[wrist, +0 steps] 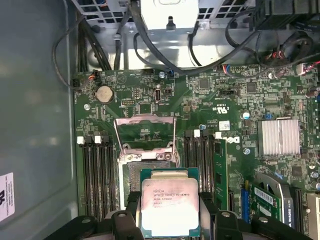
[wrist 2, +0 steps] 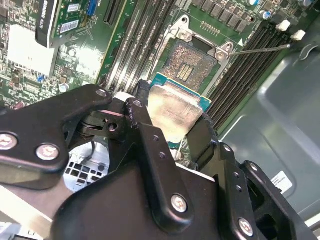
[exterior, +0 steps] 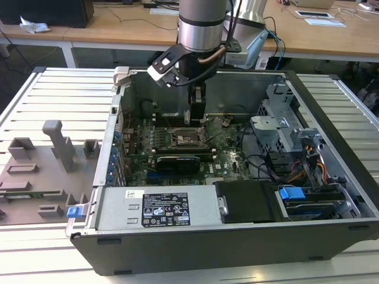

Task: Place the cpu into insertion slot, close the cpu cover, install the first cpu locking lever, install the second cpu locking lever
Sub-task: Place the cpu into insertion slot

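The hand (wrist 2: 169,117) grips the chip (wrist: 170,202) by two opposite edges, metal top up, level above the green board (wrist: 240,100). The socket (wrist: 131,177) lies straight ahead of it, near edge under the chip, cover (wrist: 145,119) swung open beyond.

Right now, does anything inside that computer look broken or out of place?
Nothing looks damaged or spilled. The one loose part is the cpu, clamped in the gripper and held over its insertion slot rather than seated. The cpu cover stands open, leaving the slot's contacts bare.
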Robot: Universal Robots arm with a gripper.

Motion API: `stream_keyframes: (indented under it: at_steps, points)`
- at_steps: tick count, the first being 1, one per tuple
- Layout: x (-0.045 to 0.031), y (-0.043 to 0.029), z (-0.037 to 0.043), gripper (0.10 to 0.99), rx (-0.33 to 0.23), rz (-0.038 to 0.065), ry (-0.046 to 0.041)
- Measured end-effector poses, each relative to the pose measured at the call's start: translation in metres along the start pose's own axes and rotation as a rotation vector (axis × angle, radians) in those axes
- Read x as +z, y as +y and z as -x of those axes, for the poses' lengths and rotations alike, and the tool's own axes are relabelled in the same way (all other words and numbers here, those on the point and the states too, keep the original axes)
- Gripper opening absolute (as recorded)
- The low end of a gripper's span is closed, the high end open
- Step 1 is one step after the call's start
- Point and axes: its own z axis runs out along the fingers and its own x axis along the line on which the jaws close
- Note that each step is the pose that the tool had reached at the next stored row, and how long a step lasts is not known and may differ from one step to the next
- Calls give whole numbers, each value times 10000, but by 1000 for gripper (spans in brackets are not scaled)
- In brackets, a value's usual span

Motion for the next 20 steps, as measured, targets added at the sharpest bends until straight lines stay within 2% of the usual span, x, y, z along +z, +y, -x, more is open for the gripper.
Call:
stream_keyframes:
  at_steps: [4, 8, 13, 20]
  points:
    - [0, 0, 0, 545, 21, 0, -2]
    - [3, -1, -1, 545, -743, -8, 21]
    - [17, -10, 0, 545, -761, -7, 25]
    - [180, -32, -4, 545, -761, -8, 23]
